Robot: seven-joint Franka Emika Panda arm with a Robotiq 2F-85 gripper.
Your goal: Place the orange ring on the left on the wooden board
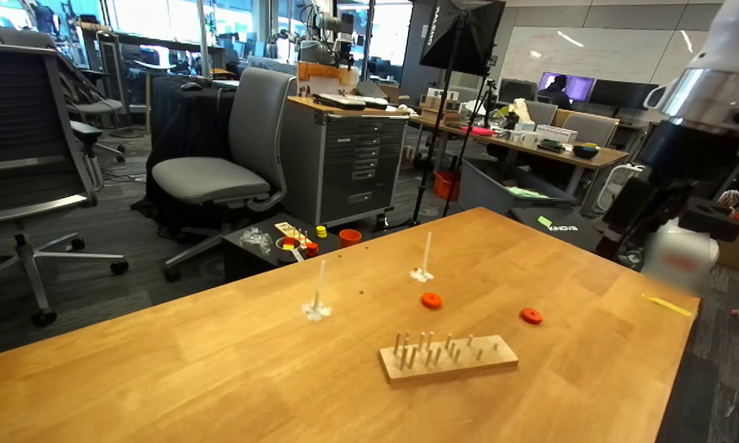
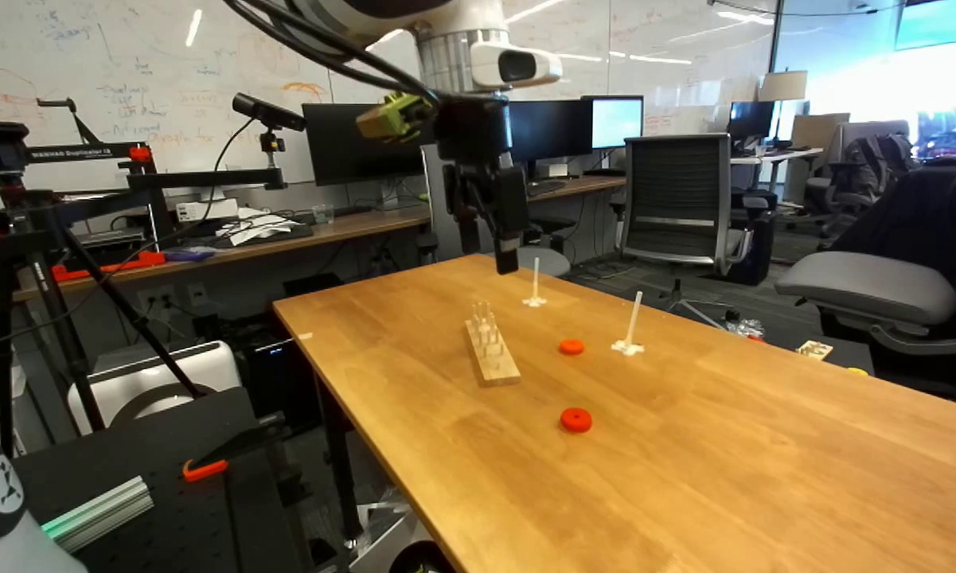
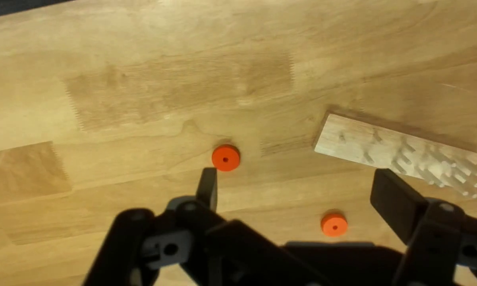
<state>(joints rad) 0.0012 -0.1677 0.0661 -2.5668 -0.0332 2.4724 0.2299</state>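
Two like flat orange rings lie on the tabletop; the frames do not settle which is the left one. The ring off the board's short-peg end [image 3: 225,159] is left in the wrist view and also shows in both exterior views [image 1: 531,315] [image 2: 576,419]. The ring beside the board's long side [image 3: 334,225] is left in an exterior view [image 1: 431,300] and shows in another [image 2: 571,346]. The pale wooden board [image 3: 341,147] with upright pegs [image 1: 461,367] [image 2: 497,370] carries no rings. My gripper [image 3: 296,174] [image 2: 489,247] is open, empty and high above the table.
Two thin white upright sticks stand on the tabletop [image 1: 191,363], a nearer one [image 1: 320,289] and a farther one [image 1: 427,255]. A low black stand beyond the edge holds an orange cup [image 1: 349,238] and small items. A tripod [image 2: 40,231] stands off the table.
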